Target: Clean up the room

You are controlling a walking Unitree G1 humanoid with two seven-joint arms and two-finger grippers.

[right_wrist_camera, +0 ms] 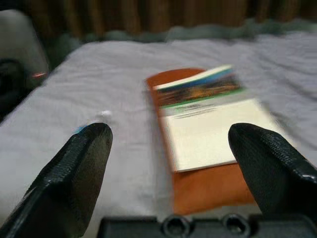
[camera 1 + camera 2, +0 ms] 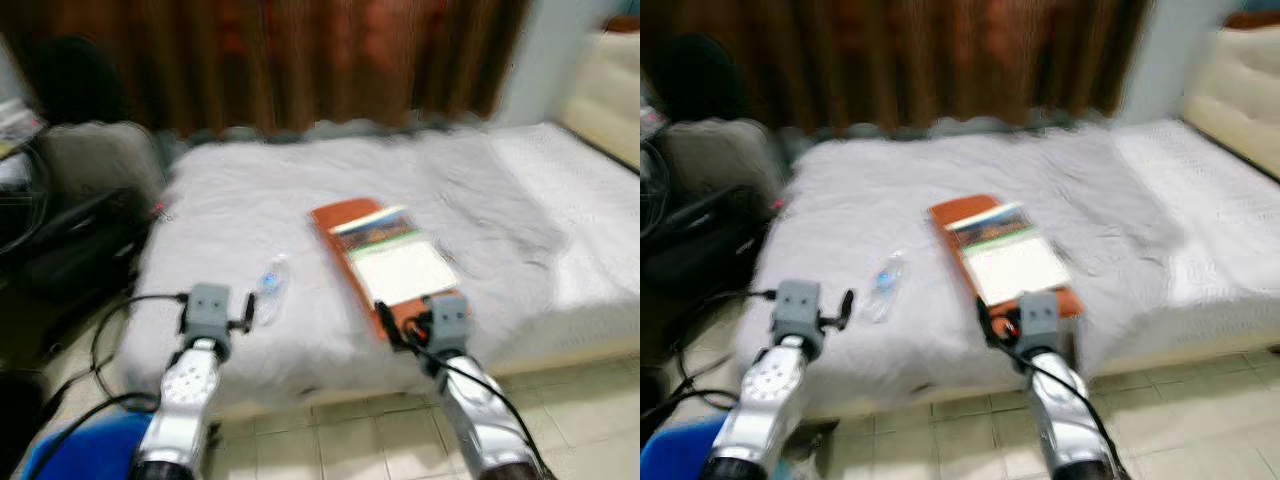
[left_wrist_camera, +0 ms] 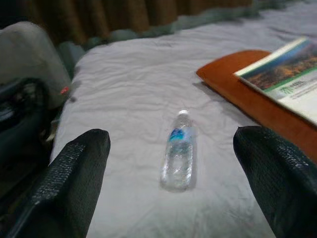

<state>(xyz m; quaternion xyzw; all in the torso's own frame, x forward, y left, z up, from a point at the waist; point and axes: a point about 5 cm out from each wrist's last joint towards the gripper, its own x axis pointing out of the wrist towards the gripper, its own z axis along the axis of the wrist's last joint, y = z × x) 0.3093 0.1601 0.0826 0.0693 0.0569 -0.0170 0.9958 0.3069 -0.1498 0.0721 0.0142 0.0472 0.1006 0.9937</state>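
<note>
Tiled floor (image 2: 330, 430) lies nearest you, then the bed (image 2: 480, 190) with its grey cover. Your left gripper (image 3: 171, 168) and right gripper (image 1: 171, 163) hover at the near edge, both with fingers spread wide, holding nothing. Just beyond the left one lies a clear plastic bottle (image 3: 179, 151) on its side; ahead of the right, a booklet (image 2: 395, 255) rests on an orange cushion (image 2: 335, 225). You seem mid-approach: next, reach forward and close on the bottle across its body.
</note>
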